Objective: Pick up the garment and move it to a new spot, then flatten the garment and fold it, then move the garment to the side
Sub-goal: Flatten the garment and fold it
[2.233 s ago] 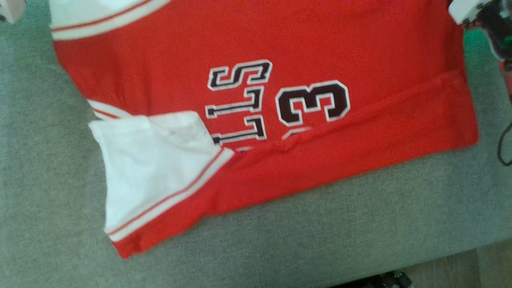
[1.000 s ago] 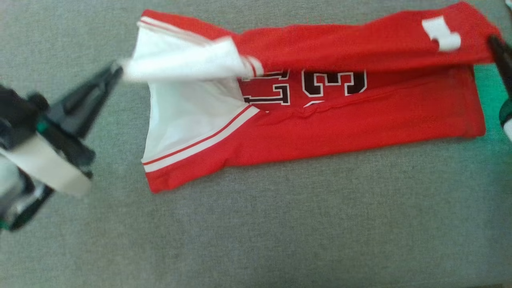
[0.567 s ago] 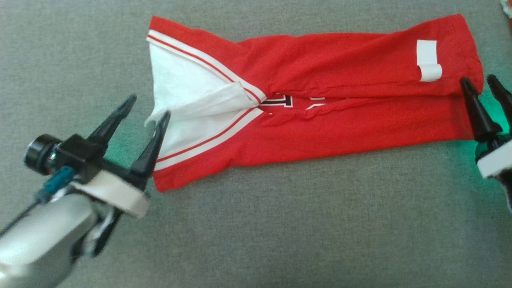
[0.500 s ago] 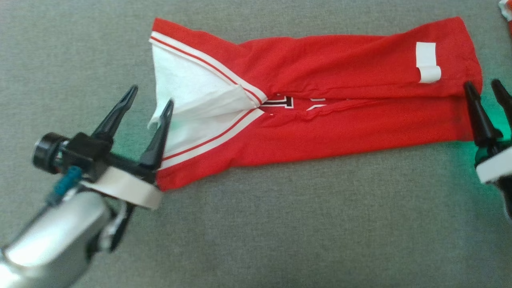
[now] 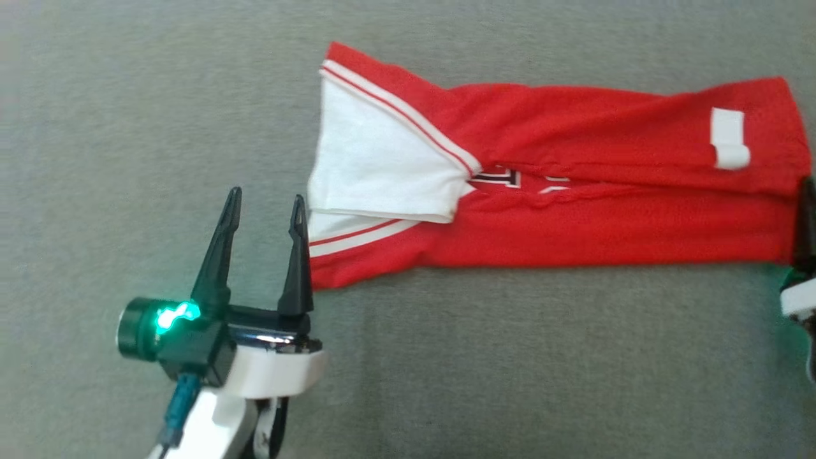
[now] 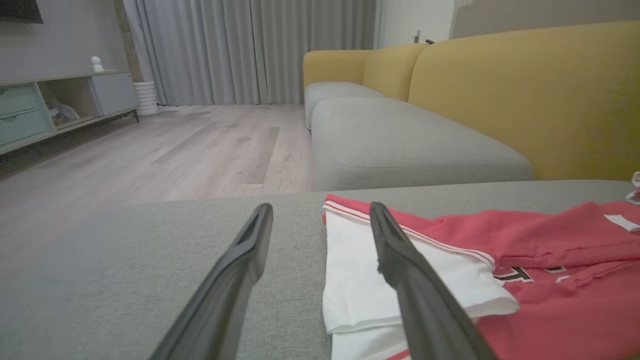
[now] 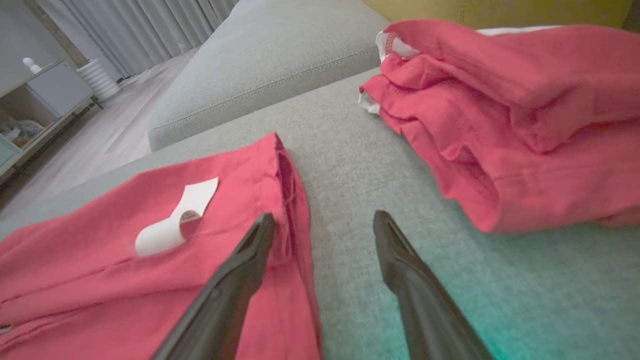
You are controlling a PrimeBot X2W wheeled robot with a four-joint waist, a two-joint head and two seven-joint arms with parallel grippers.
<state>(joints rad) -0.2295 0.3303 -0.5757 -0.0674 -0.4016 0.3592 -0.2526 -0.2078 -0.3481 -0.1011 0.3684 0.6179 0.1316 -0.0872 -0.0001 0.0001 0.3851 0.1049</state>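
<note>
and both let go! the left gripper (image 5: pixel 266 195) and the right gripper (image 7: pixel 324 219) were pinching the far edge a second ago. now their fingers stand spread and empty, one at each end of the garment (image 5: pixel 574 210). its far side has dropped in to the middle, meeting the near flap, so it lies as a long red band on the grey cushion (image 5: pixel 510 357), white sleeve (image 5: pixel 382 166) by the left gripper. the lengthwise fold looks done; a crosswise fold and the move aside remain.
</note>
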